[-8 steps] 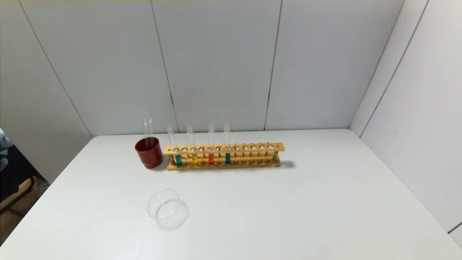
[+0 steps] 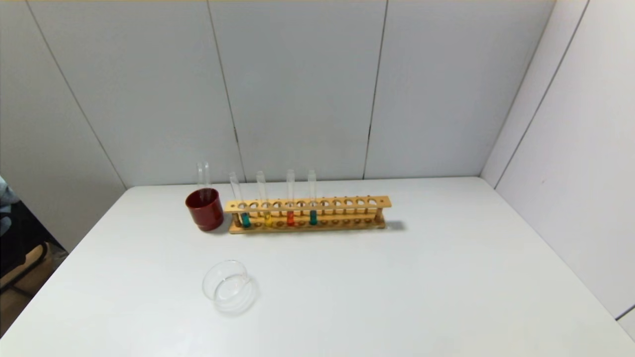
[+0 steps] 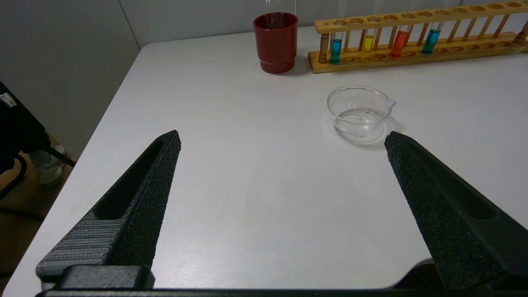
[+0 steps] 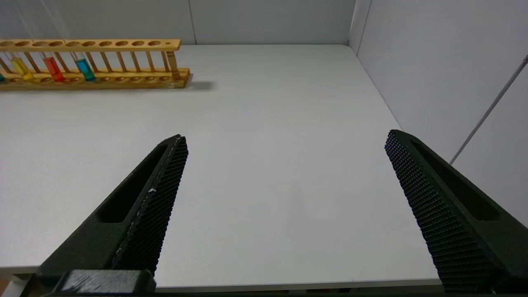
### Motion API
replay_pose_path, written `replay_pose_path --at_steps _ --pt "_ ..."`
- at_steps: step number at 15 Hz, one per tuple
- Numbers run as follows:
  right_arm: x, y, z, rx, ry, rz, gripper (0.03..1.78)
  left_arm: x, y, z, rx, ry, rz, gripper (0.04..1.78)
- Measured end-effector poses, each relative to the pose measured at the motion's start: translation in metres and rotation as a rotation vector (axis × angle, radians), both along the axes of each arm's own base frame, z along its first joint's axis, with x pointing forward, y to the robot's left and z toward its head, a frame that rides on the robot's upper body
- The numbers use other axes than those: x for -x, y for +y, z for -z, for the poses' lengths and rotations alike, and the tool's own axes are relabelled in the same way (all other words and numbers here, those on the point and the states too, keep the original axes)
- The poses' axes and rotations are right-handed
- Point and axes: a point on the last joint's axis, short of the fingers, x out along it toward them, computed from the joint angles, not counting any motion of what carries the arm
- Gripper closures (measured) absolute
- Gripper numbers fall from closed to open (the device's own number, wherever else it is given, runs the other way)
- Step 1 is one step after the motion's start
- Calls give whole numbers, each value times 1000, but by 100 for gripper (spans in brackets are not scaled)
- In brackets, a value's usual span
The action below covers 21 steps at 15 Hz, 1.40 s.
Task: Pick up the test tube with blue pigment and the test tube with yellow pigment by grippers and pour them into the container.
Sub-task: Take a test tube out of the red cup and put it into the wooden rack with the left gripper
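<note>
No change from 0.5 s ago is being seen | left gripper [image 3: 282,138] and right gripper [image 4: 286,136] are being held wide open at the table [image 2: 397,277] edge | no writing is being made out

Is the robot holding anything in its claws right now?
No. The left gripper and right gripper are both open and hold nothing. The tubes stand in the rack.

Laboratory-style test bench.
A long wooden test-tube rack [image 2: 307,214] holding tubes of coloured liquid stands on a plain white table [image 2: 397,287], enclosed by grey panel walls [image 2: 297,89].
</note>
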Motion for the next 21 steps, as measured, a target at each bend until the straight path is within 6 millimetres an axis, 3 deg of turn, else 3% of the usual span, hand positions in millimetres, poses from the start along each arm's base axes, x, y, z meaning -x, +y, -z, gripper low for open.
replay_pose_path --at_steps 6,9,14,16,19,21 --pt "0 0 0 -1 0 0 6 0 0 -1 -16 -8 3 7" --pt "0 0 0 0 0 0 6 6 0 -17 -21 -51 18 7" --pt "0 0 0 0 0 0 6 37 -2 -78 -29 -86 89 7" --pt "0 0 0 0 0 0 6 38 -3 -108 -28 -56 131 7" --pt "0 0 0 0 0 0 6 19 -5 -154 -17 0 200 7" --pt "0 0 0 0 0 0 6 -6 -5 -178 -6 56 224 7"
